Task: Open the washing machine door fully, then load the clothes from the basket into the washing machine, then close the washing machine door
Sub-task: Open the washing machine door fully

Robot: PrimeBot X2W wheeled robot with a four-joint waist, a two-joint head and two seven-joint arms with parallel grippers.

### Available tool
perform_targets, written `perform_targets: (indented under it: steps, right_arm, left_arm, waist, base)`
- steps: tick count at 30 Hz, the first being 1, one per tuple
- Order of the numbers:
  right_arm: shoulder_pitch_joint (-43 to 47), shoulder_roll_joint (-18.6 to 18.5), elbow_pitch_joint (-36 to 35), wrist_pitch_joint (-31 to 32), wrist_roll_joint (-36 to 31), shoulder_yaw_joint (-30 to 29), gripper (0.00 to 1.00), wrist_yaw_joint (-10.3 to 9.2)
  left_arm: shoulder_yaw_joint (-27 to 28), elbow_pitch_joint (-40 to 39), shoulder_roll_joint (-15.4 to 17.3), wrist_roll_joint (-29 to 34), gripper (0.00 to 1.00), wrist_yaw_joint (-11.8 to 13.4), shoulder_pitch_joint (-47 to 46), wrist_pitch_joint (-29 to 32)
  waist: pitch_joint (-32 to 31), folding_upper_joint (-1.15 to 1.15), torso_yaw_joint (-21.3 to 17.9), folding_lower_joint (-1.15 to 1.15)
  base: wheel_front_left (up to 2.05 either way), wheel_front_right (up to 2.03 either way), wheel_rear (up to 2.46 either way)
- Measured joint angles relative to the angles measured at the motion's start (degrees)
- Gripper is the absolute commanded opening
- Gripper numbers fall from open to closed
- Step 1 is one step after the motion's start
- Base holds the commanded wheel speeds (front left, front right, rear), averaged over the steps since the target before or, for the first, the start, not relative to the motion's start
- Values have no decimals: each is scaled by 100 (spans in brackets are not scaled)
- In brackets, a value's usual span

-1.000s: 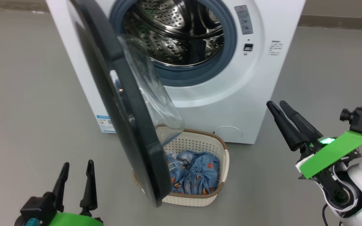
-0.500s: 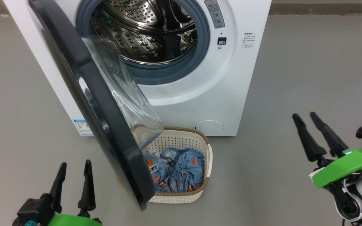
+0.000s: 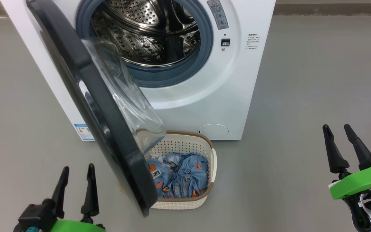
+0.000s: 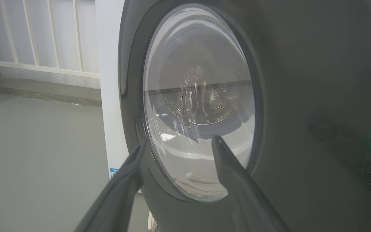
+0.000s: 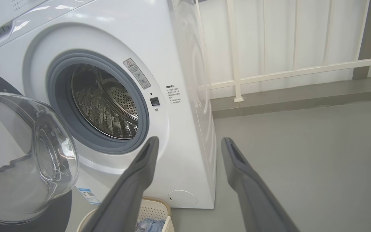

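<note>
Opening door (image 3: 114, 145), unfinished. Head view: door half-swung, just right of left gripper (image 3: 78, 169); right gripper (image 3: 336, 128) well apart; both spread, empty; clothes (image 3: 185, 177) in basket (image 3: 213, 161) past door. Left wrist view: door (image 4: 301, 96) close ahead. Right wrist view: washer (image 5: 179, 48) ahead-left. Next, likely: swing door wider.

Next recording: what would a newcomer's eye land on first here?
The large round glossy black door with its bulging glass bowl stands open at centre left of the white front-loading washing machine, steel drum exposed behind. Below its lower edge sits the cream perforated basket of light-blue printed clothes. The left gripper and right gripper stand open at the bottom corners.
</note>
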Motion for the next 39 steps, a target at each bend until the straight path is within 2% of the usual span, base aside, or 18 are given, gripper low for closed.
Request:
perform_targets:
  steps: [6, 30, 31, 32, 33, 39]
  right_arm:
    - [74, 114, 53, 0, -425, -234, 100, 0]
    - [74, 236, 80, 0, -567, -288, 100, 1]
    - [74, 236, 80, 0, -567, -288, 100, 1]
    - [74, 236, 80, 0, -567, -289, 100, 1]
    - [74, 236, 80, 0, -567, -289, 100, 1]
    - [75, 269, 79, 0, -568, -288, 100, 1]
  left_arm:
    - [-27, 0, 2, 0, 100, 25, 0, 0]
    - [-104, 1, 82, -77, 100, 76, -1, -1]
    - [-108, 1, 86, -103, 96, 76, -1, 0]
    - [-112, 2, 88, -110, 38, 76, -1, -1]
    - [-116, 2, 89, -113, 0, 76, -1, -1]
    - [-135, -178, 87, -200, 0, 73, -2, -2]
  waist:
    - [-18, 0, 46, 0]
    - [-74, 0, 101, 0]
    - [-74, 0, 103, 0]
    - [-73, 0, 106, 0]
    - [-71, 0, 109, 0]
    - [-67, 0, 139, 0]
  base:
    - [0, 0, 0]
    - [0, 0, 0]
    - [0, 0, 0]
    - [0, 0, 0]
    - [0, 0, 0]
    - [0, 0, 0]
